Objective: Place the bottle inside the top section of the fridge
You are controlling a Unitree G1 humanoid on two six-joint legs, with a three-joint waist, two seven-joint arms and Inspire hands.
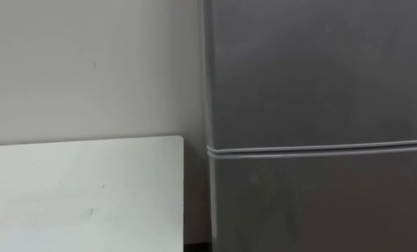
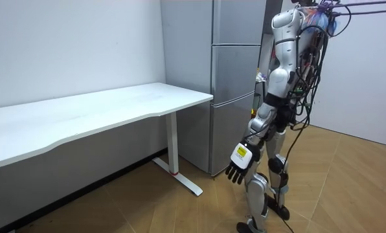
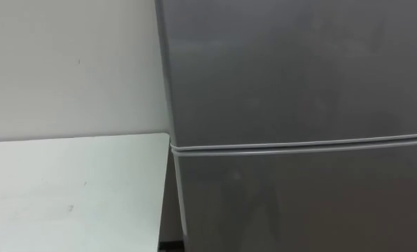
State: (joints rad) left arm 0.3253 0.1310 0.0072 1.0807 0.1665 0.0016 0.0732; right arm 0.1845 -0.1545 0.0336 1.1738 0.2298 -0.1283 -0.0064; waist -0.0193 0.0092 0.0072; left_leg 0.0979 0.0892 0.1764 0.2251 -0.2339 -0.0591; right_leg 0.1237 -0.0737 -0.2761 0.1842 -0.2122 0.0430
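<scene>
A tall grey fridge point(image 1: 320, 84) stands right in front of me with all three doors closed. A thin seam point(image 1: 320, 148) separates its upper door from the door below it. In the room view I stand upright, close to the fridge point(image 2: 235, 84) and facing it. My left hand point(image 2: 239, 165) hangs down by my thigh, fingers relaxed and holding nothing.
A white desk point(image 1: 82, 189) stands against the pale wall just left of the fridge, with a narrow gap between them. In the room view the desk point(image 2: 102, 107) stretches far to the left on white legs. Wooden floor lies behind me.
</scene>
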